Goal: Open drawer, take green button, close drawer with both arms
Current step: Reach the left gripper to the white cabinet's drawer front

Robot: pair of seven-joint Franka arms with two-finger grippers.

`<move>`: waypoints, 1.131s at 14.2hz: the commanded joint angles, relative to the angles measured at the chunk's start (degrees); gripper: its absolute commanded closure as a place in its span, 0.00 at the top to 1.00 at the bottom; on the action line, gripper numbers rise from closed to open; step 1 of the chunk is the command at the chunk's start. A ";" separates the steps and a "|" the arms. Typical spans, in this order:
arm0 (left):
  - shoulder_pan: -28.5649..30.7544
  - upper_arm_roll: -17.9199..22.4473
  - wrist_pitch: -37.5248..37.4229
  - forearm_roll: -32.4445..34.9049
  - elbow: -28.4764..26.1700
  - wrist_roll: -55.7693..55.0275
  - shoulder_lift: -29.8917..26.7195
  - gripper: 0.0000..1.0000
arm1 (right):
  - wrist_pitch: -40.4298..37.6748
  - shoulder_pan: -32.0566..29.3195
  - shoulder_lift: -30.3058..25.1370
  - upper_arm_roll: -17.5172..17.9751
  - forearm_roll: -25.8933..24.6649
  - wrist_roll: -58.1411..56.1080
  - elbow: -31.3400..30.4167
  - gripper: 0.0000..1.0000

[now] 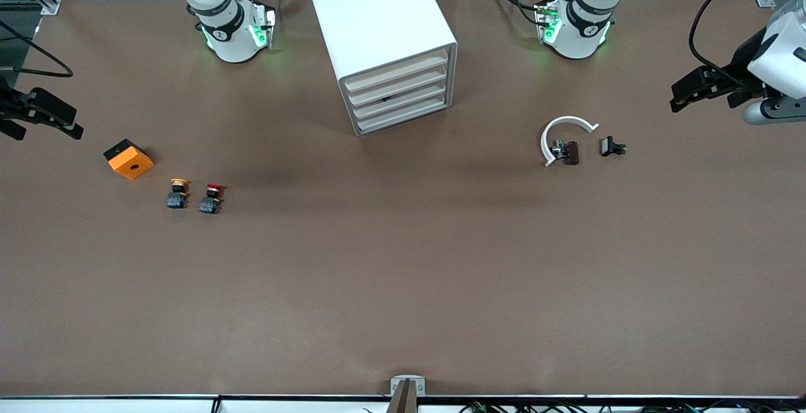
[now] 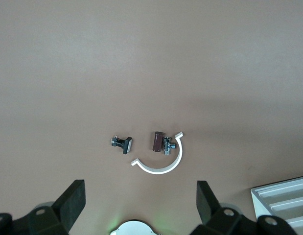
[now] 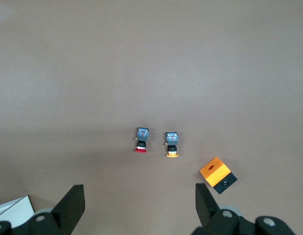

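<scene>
- White cabinet (image 1: 381, 41) stands mid-tabletop (image 1: 403, 274) between my two bases; all four cream-fronted drawers (image 1: 398, 95) shut.
- Green button: not seen anywhere in the open.
- My left gripper (image 1: 702, 89) hangs over the left arm's end, jaws released, empty.
- My right gripper (image 1: 38, 114) hangs over the right arm's end, jaws released, empty.
- Yellow-capped button (image 1: 178, 193) just beside red-capped button (image 1: 211, 199); orange box (image 1: 128, 158) near them.
- White curved clip (image 1: 562, 136) around a small dark part (image 1: 568, 152).

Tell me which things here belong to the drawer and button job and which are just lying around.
Job: white cabinet, its four shut drawers, left claw and right claw, both open. No green button in view.

Lying about: orange block, yellow button, red button, white clip, small black part.
</scene>
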 commanded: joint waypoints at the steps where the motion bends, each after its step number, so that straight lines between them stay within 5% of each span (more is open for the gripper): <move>1: 0.26 -0.18 -1.22 -0.18 1.63 1.08 0.72 1.00 | 0.46 -0.61 -1.44 0.46 0.65 -1.19 -1.40 1.00; 8: -0.35 -0.36 -0.44 -1.75 1.98 0.47 7.82 1.00 | 0.63 -0.53 -1.35 0.46 0.56 -1.19 -0.78 1.00; 10: -0.35 -0.27 2.01 -6.91 1.98 -0.32 12.48 1.00 | 0.72 -0.53 -1.35 0.46 0.48 -1.19 -0.69 1.00; 16: -7.19 -0.45 6.16 -10.46 5.13 -28.21 26.89 1.00 | 0.63 -0.53 -1.35 0.46 0.48 -1.19 -0.43 1.00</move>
